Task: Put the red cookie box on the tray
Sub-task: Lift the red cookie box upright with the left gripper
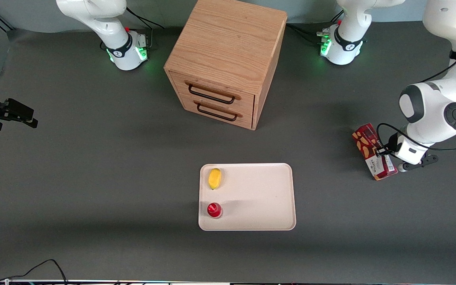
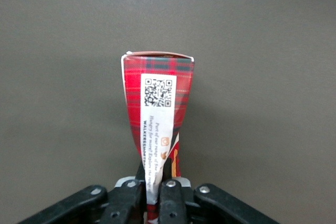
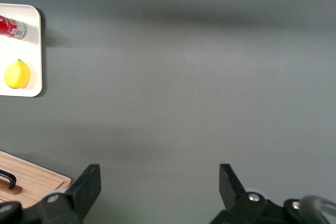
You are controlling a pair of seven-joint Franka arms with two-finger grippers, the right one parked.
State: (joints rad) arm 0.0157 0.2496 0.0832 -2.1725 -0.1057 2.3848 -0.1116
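Note:
The red cookie box [image 1: 365, 141] is at the working arm's end of the table, well apart from the tray. It is long and dark red, with cookie pictures and a white label at its nearer end. My left arm's gripper [image 1: 382, 152] is shut on the box about mid-length. In the left wrist view the box [image 2: 157, 95] reaches out from between the two black fingers [image 2: 124, 201], and the gripper [image 2: 154, 192] is clamped on it. The cream tray [image 1: 259, 198] lies at mid-table, nearer the front camera than the drawer cabinet.
A yellow lemon [image 1: 214, 178] and a small red-capped item [image 1: 214, 210] sit on the tray at its edge toward the parked arm. A wooden two-drawer cabinet [image 1: 228, 59] stands farther from the camera than the tray. The right wrist view shows the tray corner [image 3: 29, 45].

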